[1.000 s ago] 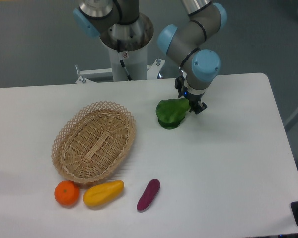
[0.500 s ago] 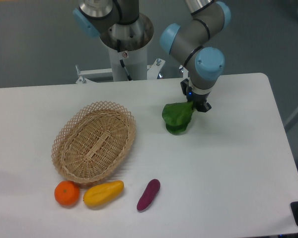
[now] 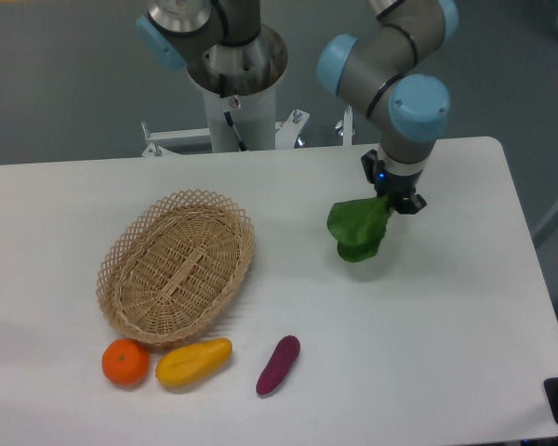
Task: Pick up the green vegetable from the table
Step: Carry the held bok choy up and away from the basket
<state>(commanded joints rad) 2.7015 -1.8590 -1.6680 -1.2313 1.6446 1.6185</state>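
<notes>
1. Surface: I see a white table (image 3: 428,353) with rounded corners, set against a grey floor. The arm's pale mounting column (image 3: 237,88) stands at the table's far edge.
2. Arm: grey links with light blue joint caps reach in from the top and bend down over the right half of the table.
3. Gripper (image 3: 398,201): small and dark, pointing down. I read its two fingers as clamped on the top edge of the green vegetable, though the contact itself is too small for me to see clearly.
4. Green vegetable (image 3: 358,230): broad dark green leaves hanging from the gripper, down and to its left. It appears lifted off the table, with a faint shadow on the surface beneath it. It sits right of centre, well apart from the other items.
5. Basket (image 3: 177,265): an oval woven wicker basket on the left half of the table, nothing inside it.
6. Orange (image 3: 126,362): round, at the near left, just below the basket's near rim.
7. Yellow fruit (image 3: 194,362): elongated, lying just beside the orange on its right.
8. Purple vegetable (image 3: 278,364): small and oblong, lying tilted near the front edge, a little right of the yellow fruit and not touching it.
</notes>
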